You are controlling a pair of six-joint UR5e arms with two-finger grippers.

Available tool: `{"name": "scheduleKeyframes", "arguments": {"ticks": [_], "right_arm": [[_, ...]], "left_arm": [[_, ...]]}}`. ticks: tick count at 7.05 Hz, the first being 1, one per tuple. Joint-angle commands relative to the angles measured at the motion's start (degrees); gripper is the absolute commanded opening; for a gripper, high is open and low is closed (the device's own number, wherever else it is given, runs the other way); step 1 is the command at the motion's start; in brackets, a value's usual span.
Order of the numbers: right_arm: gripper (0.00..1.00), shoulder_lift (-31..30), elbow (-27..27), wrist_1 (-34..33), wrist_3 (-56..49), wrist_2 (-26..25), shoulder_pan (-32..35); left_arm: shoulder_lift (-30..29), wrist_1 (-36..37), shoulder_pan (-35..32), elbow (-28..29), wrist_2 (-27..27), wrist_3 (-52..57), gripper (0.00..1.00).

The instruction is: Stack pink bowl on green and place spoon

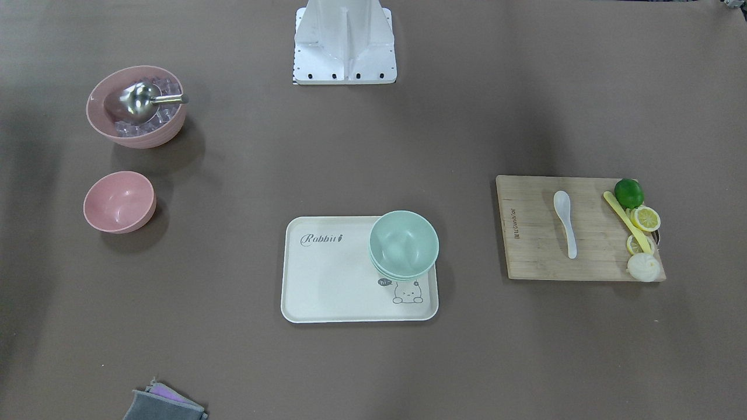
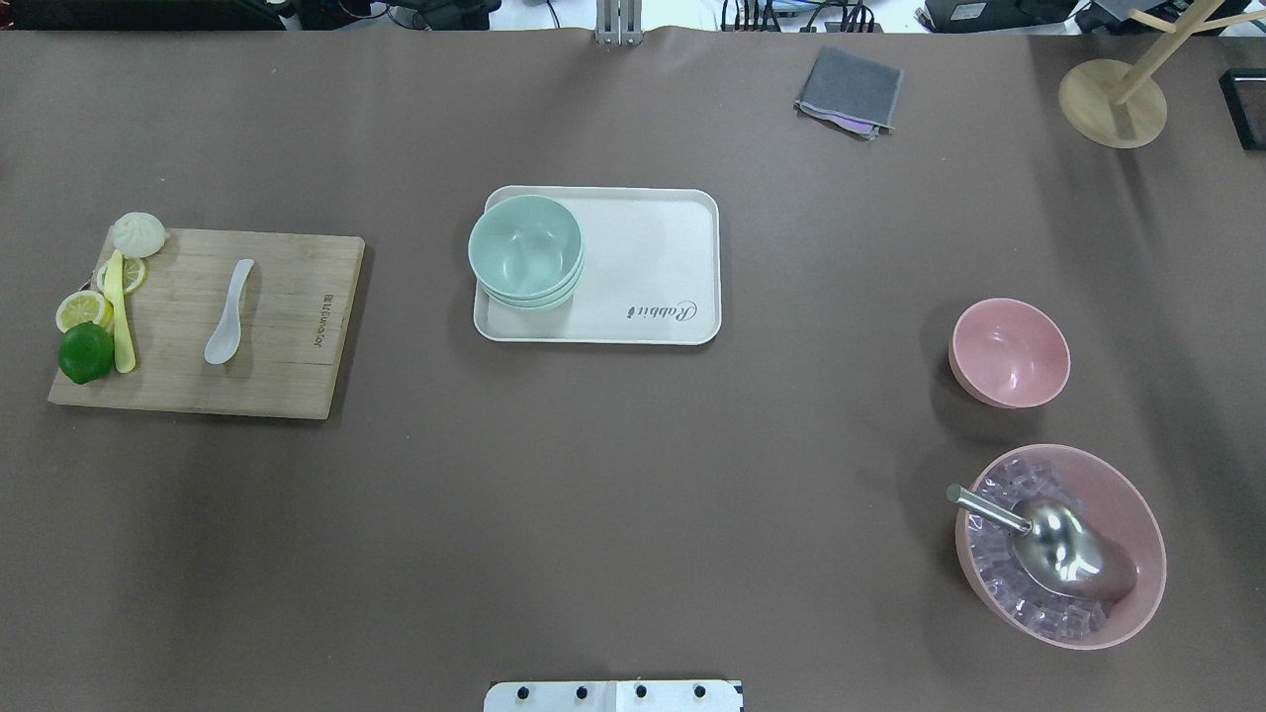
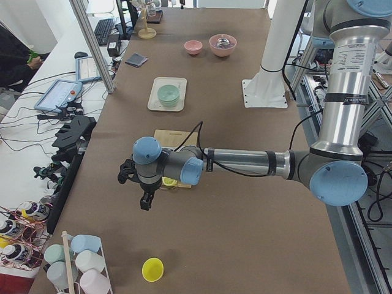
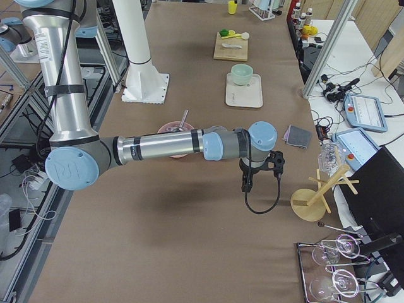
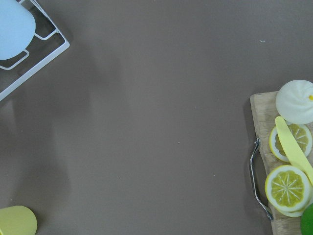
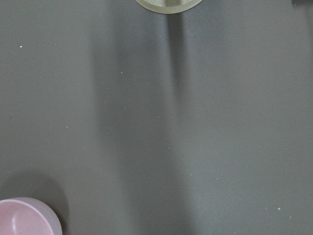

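Note:
The small pink bowl (image 1: pixel 119 201) stands upright on the brown table, also in the overhead view (image 2: pixel 1009 351). The stack of mint-green bowls (image 1: pixel 404 244) sits on a corner of a cream tray (image 1: pixel 327 280). The white spoon (image 1: pixel 565 221) lies on a wooden cutting board (image 1: pixel 537 245). My left gripper (image 3: pixel 146 199) hangs above the table beyond the board's outer end. My right gripper (image 4: pixel 245 184) hangs above the table past the pink bowls, near a wooden stand. Both show only in the side views, so I cannot tell whether they are open or shut.
A larger pink bowl (image 1: pixel 136 107) holds ice cubes and a metal scoop. A lime (image 1: pixel 628 192), lemon slices, a bun and a long yellow utensil (image 1: pixel 625 220) lie on the board. A grey cloth (image 2: pixel 849 91), a wooden stand (image 2: pixel 1113 99) and a yellow cup (image 3: pixel 152 269) are further out.

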Motion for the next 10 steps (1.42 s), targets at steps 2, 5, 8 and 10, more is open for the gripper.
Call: {"name": "scheduleKeyframes", "arguments": {"ticks": [2, 5, 8, 10], "right_arm": [[1.00, -0.5, 0.5, 0.2, -0.1, -0.1, 0.0], [1.00, -0.5, 2.6, 0.2, 1.0, 0.0, -1.1], [1.00, -0.6, 7.7, 0.2, 13.6, -0.3, -11.3], [1.00, -3.1, 8.0, 12.8, 26.2, -1.4, -18.6]], "left_arm": [[-4.4, 0.4, 3.7, -3.7, -1.3, -12.5, 0.99], [-11.4, 0.2, 19.3, -8.2, 1.1, -37.0, 0.99], [-14.6, 0.2, 28.2, -10.5, 7.9, -47.6, 0.99], [-15.6, 0.3, 28.3, -10.3, 7.9, -47.7, 0.98]]}}
